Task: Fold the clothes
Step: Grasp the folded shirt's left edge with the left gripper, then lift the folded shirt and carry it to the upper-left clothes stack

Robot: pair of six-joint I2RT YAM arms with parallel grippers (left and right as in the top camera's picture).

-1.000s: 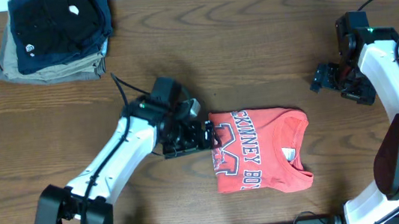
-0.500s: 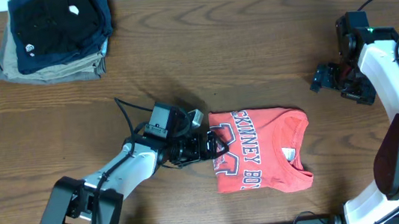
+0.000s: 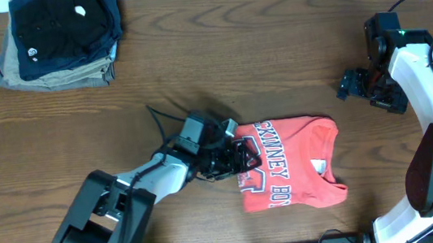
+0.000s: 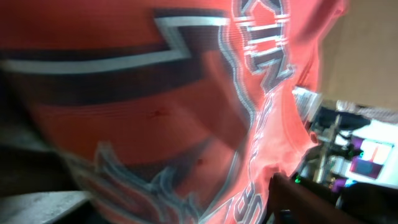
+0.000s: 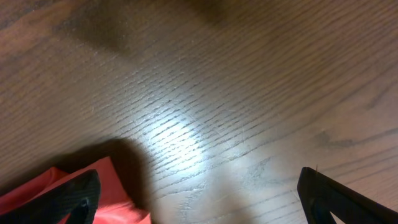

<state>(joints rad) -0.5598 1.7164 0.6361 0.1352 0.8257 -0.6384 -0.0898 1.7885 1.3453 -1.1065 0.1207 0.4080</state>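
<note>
The dark wooden surface (image 3: 274, 49) bears a coral T-shirt (image 3: 300, 169). The left jaws touch its edge, gap hidden; the right jaws gape, empty.

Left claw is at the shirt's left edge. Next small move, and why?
Probably close the left claw on the left edge of the T-shirt before any lift: its wrist view is filled with red fabric, but no firm grip shows. The right claw stands open, away.

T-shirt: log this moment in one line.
T-shirt partly folded | left gripper at its left edge, grip unclear | right gripper open, clear of shirt
</note>
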